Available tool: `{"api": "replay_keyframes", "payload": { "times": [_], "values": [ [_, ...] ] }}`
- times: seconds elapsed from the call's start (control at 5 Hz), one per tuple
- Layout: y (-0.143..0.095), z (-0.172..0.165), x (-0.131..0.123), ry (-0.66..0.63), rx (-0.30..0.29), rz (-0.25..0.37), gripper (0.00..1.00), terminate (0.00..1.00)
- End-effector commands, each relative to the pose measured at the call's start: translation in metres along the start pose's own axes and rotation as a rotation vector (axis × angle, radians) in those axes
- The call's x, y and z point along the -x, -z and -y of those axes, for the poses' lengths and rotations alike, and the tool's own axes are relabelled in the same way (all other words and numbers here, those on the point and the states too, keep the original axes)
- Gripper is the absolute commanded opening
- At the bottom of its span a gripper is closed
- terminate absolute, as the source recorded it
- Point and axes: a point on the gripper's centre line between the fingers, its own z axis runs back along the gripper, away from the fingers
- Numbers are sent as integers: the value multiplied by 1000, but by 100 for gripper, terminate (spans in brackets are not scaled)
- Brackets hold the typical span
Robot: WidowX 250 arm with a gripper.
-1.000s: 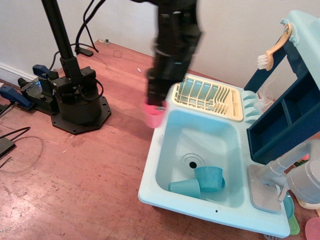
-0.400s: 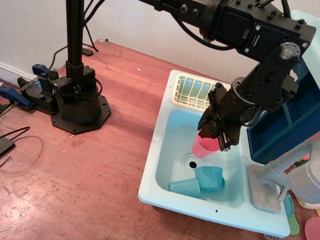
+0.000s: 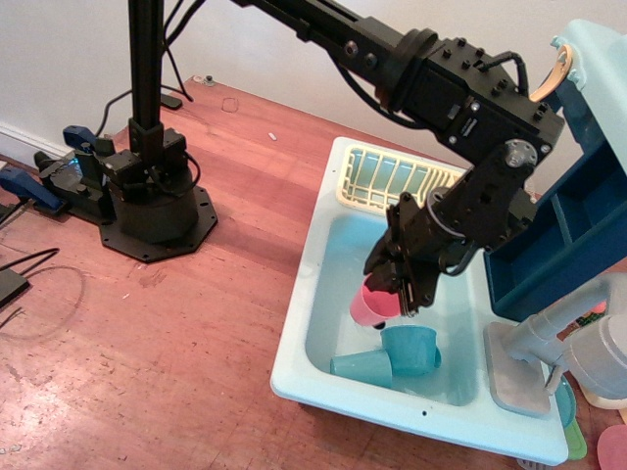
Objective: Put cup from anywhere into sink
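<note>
- The gripper [image 3: 400, 291] has dropped lower and leftward, carrying the pink cup [image 3: 370, 305] down inside the sink [image 3: 338, 257].
- Jaws clamp the cup's rim, above the drain, beside two teal cups [image 3: 389, 358].

Robotics lab set-up — a toy kitchen sink unit [image 3: 294, 362] stands on a reddish wood floor [image 3: 147, 343], beside a bolted black arm base [image 3: 152, 211], loose cables [image 3: 29, 264] and a plain white wall [image 3: 59, 59].
</note>
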Motion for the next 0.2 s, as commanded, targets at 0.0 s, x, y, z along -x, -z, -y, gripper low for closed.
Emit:
{"api": "replay_keyframes", "payload": {
  "times": [0.0],
  "values": [
    [-56, -35, 8, -7, 7, 97, 100, 100]
  ]
}}
